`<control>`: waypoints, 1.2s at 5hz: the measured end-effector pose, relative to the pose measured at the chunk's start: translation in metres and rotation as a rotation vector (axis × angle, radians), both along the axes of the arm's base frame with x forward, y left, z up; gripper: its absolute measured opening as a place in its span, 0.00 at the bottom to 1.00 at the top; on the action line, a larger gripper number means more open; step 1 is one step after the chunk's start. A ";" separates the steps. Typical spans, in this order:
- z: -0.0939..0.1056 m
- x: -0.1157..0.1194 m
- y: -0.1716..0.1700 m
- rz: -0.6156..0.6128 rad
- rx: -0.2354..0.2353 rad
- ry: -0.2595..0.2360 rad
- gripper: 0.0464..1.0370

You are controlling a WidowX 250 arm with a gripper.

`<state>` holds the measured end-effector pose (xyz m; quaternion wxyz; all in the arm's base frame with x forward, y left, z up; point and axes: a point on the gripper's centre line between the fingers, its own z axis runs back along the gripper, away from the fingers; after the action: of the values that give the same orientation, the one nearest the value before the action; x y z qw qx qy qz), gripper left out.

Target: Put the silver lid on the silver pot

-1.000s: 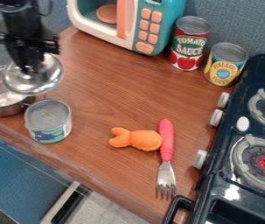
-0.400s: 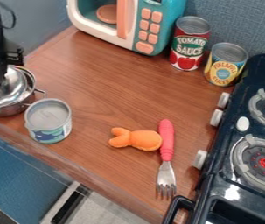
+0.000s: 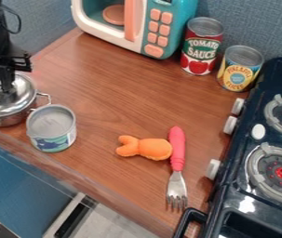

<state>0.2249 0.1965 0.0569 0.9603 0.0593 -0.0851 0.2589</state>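
Observation:
The black gripper (image 3: 0, 88) hangs at the left edge, shut on the knob of the silver lid. The silver lid (image 3: 16, 100) lies over the mouth of the silver pot (image 3: 5, 121), roughly level, and covers nearly all of the opening. Below the lid the pot's lower wall shows, with its wire handle sticking out to the right. The knob itself is mostly hidden between the fingers.
A grey-topped can (image 3: 51, 128) stands close to the pot's right side. An orange plush toy (image 3: 146, 147) and a red-handled fork (image 3: 177, 160) lie mid-counter. Behind are a toy microwave (image 3: 158, 28) and two cans (image 3: 201, 46); a toy stove (image 3: 261, 153) is at right.
The gripper has carried the lid leftward and down from above the pot's right side onto the pot's mouth. Most recently it shifted slightly right, and the lid looks more level.

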 end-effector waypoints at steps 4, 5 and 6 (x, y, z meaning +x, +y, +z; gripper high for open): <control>0.000 0.003 -0.005 0.004 -0.013 0.046 0.89; 0.016 0.007 -0.006 -0.005 -0.012 0.009 0.97; 0.038 0.013 -0.005 -0.011 0.004 -0.042 0.97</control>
<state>0.2376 0.1917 0.0945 0.9596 0.0552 -0.1062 0.2546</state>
